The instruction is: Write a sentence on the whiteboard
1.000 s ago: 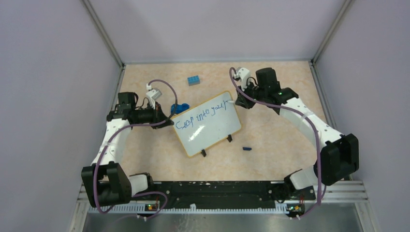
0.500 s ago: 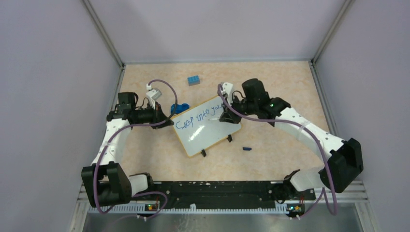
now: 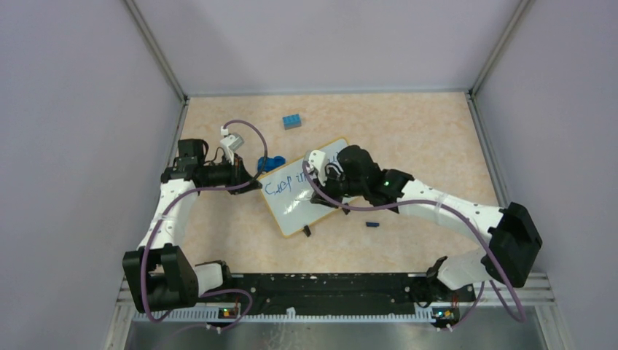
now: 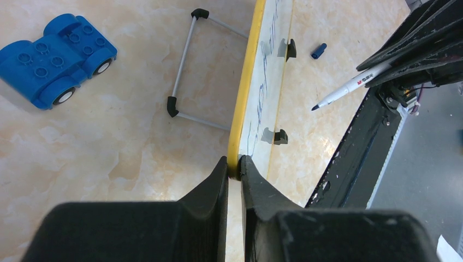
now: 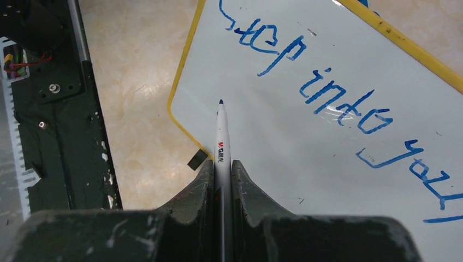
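Observation:
The whiteboard [image 3: 293, 210] lies tilted on the table, with a yellow rim [image 4: 245, 82]. My left gripper [image 4: 235, 166] is shut on that rim at the board's left corner [image 3: 258, 182]. The sentence [image 5: 322, 98] is one blue line reading "Step into you" with a partial last letter. My right gripper [image 5: 222, 164] is shut on a white marker [image 5: 221, 136]. The marker's blue tip sits over bare white board below "Step", near the left edge; contact cannot be told. From above, the right gripper [image 3: 324, 193] covers the board's middle and hides part of the writing.
A blue toy car [image 3: 272, 163] sits just behind the board's left corner, with a wire stand [image 4: 185, 71] beside it. A blue brick [image 3: 292, 121] lies farther back. The blue marker cap [image 3: 372, 224] rests right of the board's near edge. Black clip feet [image 4: 279, 136] grip that edge.
My right arm has swung left with the marker, from the board's far right corner across to its middle and lower left. The left arm and the board have stayed put.

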Robot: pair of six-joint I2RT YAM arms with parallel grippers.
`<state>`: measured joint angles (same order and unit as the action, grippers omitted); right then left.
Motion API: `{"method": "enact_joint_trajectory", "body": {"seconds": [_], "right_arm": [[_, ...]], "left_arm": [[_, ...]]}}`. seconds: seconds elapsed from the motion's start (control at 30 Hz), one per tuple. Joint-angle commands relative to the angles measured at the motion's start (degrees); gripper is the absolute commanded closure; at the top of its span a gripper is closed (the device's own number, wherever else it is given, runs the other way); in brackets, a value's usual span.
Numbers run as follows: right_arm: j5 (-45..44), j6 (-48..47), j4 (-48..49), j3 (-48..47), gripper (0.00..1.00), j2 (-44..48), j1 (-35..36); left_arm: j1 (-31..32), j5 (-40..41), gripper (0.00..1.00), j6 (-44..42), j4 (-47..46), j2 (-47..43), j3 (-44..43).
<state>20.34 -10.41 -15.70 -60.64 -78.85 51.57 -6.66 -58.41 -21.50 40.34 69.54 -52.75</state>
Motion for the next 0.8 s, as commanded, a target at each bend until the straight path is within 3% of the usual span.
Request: {"method": "enact_joint_trajectory", "body": {"seconds": [0.0, 0.27, 0.77], "right_arm": [[-6.56, -0.04, 5.47, 0.32, 1.0, -1.86, 2.72], [-7.26, -1.32, 6.44, -0.03, 1.0, -5.24, 4.53], [-10.67, -3.64, 5.37, -1.55, 1.0, -8.8, 4.93]], "left_arm": [[0.42, 1.11, 0.86, -1.0, -0.53, 0.17, 1.09], [0.42, 1.38, 1.0, -1.18, -0.58, -0.1, 1.39], [0.37, 1.46, 1.0, -1.46, -0.57, -0.21, 1.64]]}}
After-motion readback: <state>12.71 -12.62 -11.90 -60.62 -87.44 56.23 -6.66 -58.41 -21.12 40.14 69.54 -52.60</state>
